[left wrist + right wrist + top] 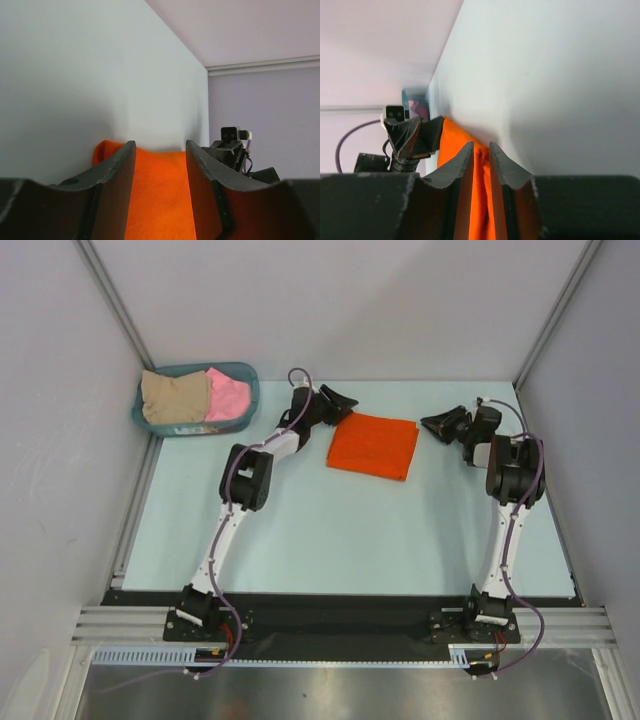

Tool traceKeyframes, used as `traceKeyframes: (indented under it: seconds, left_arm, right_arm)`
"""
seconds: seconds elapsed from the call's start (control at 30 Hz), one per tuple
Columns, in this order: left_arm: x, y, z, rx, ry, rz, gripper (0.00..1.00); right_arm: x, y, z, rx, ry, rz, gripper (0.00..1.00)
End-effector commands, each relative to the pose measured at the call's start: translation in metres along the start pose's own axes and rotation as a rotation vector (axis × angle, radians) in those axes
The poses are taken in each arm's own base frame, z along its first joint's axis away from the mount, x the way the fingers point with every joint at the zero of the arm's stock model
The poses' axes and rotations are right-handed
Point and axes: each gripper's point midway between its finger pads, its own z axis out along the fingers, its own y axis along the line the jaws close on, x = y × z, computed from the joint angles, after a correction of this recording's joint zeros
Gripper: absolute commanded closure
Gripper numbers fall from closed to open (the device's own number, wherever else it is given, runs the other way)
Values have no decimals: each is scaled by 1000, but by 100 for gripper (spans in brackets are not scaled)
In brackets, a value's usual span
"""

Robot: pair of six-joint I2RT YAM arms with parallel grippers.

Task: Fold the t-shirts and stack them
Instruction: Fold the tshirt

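Note:
The orange t-shirt point(373, 445) lies folded into a flat rectangle at the middle back of the table. My left gripper point(340, 405) is at its far left corner, low, jaws open and empty; the orange cloth point(160, 200) shows between and beyond its fingers. My right gripper point(436, 424) is just off the shirt's far right corner, jaws a narrow gap apart, holding nothing; the orange cloth point(452, 142) lies ahead of it. The beige t-shirt point(175, 398) and the pink t-shirt point(228, 395) lie crumpled in the basket.
The teal basket point(195, 427) stands at the back left corner of the table. Grey walls close in the back and both sides. Each wrist view shows the other gripper across the shirt: the right one point(232, 150) and the left one point(410, 135).

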Motion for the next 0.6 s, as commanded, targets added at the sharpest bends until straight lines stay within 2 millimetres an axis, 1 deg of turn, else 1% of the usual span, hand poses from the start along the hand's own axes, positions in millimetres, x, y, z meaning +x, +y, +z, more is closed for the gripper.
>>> traceKeyframes:
  seconds: [0.0, 0.03, 0.07, 0.1, 0.13, 0.17, 0.2, 0.23, 0.27, 0.3, 0.33, 0.37, 0.43, 0.47, 0.5, 0.53, 0.57]
  left_arm:
    - [-22, -42, -18, 28, -8, 74, 49]
    - [-25, -48, -24, 26, -10, 120, 48]
    - [-22, -46, -32, 2, 1, 138, 48]
    - [-30, -73, -44, 6, -16, 172, 47]
    - [-32, -83, -52, 8, -20, 221, 47]
    - [-25, -76, -60, -16, -5, 230, 46]
    - [-25, -78, -67, -34, -9, 244, 47]
    - [-31, -102, -80, -16, -26, 285, 46]
    - [-22, -88, -87, -50, -4, 279, 46]
    - [-20, -90, -93, -55, 0, 288, 46]
    - [-18, -100, -102, -45, 4, 303, 46]
    - [-5, -85, -107, -75, 34, 289, 46]
    - [8, -82, -113, -70, 55, 288, 46]
    - [22, -72, -117, -78, 85, 275, 46]
    - [29, -73, -117, -57, 95, 273, 48]
    - [40, -69, -117, -55, 121, 248, 48]
    - [54, -59, -117, -66, 148, 234, 49]
  right_arm:
    - [-15, 25, -15, -60, 6, -26, 76]
    - [-16, 31, -19, -57, 11, -50, 75]
    - [-17, 37, -22, -53, 14, -65, 75]
    - [-20, 61, -29, -62, 13, -89, 74]
    - [-19, 70, -33, -68, 14, -120, 74]
    - [-17, 80, -38, -69, 15, -138, 73]
    - [-14, 97, -45, -56, 23, -153, 71]
    - [-13, 102, -49, -41, 22, -191, 69]
    - [-8, 103, -53, -22, 24, -201, 68]
    - [-1, 103, -56, -1, 38, -195, 68]
    - [8, 119, -59, -17, 46, -215, 68]
    - [16, 124, -60, -27, 63, -222, 67]
    - [39, 125, -57, -38, 114, -215, 67]
    - [56, 129, -53, -54, 152, -202, 67]
    - [63, 132, -50, -80, 160, -204, 67]
    - [75, 122, -48, -73, 184, -179, 67]
    - [94, 125, -43, -93, 225, -173, 68]
